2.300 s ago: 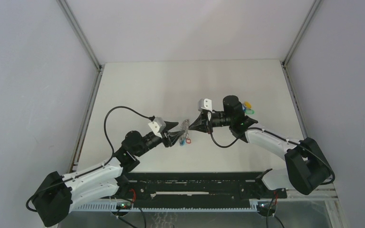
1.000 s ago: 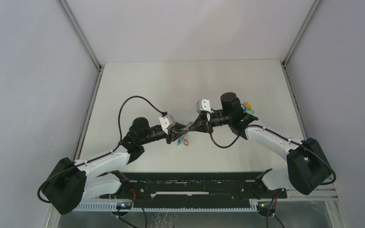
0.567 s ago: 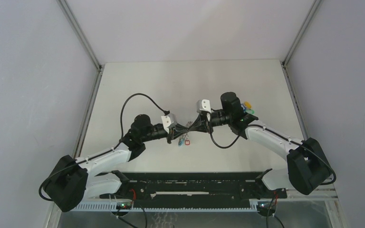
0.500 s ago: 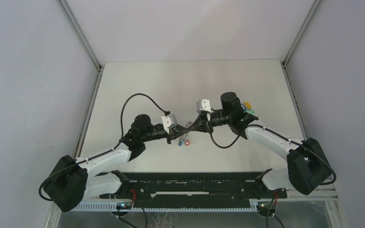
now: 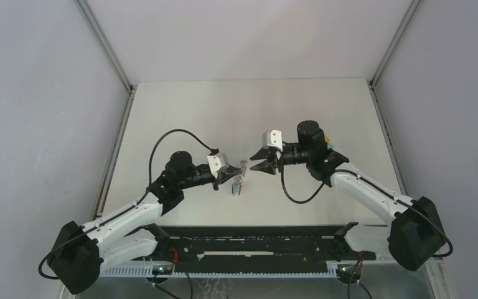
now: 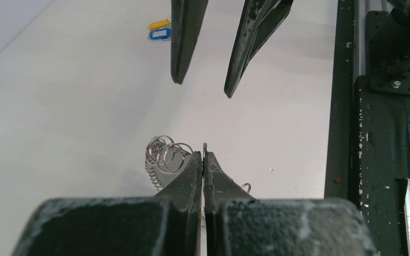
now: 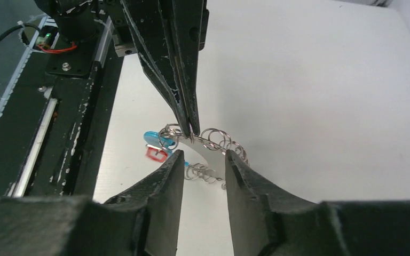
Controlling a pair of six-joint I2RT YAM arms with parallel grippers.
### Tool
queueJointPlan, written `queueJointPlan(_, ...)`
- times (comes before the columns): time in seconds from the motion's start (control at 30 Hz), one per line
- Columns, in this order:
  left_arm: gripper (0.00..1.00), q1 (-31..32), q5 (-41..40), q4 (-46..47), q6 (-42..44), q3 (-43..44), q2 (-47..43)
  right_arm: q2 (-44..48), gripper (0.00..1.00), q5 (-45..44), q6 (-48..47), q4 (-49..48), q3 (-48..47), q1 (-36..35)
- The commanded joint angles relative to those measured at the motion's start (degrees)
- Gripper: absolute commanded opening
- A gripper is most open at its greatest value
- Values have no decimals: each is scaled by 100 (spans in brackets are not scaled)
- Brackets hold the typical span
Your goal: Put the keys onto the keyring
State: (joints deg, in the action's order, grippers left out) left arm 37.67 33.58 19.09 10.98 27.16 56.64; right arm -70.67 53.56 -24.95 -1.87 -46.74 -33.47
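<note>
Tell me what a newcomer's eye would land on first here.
Mid-table, the left gripper is pinched shut on the keyring, a tangle of silvery rings with cyan and red pieces attached. The right gripper faces it tip to tip, open, close to the rings without gripping them. The keys lie apart, farther back by the right arm.

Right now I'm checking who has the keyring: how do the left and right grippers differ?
The left gripper is shut, pinching the keyring; the right gripper is open and holds nothing. The left gripper touches the metal coils, while the right gripper sits clear of them. Both point tip to tip at each other.
</note>
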Motion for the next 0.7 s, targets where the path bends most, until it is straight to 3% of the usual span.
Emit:
queueJointPlan(0.0, 0, 154, -389, -315, 422, 504, -153, 111, 36, -133, -205, -253, 15, -57)
queueJointPlan(0.67, 0, 476, -871, -1409, 639, 1128, -89, -506, 24, 69, -989, -222, -103, -396)
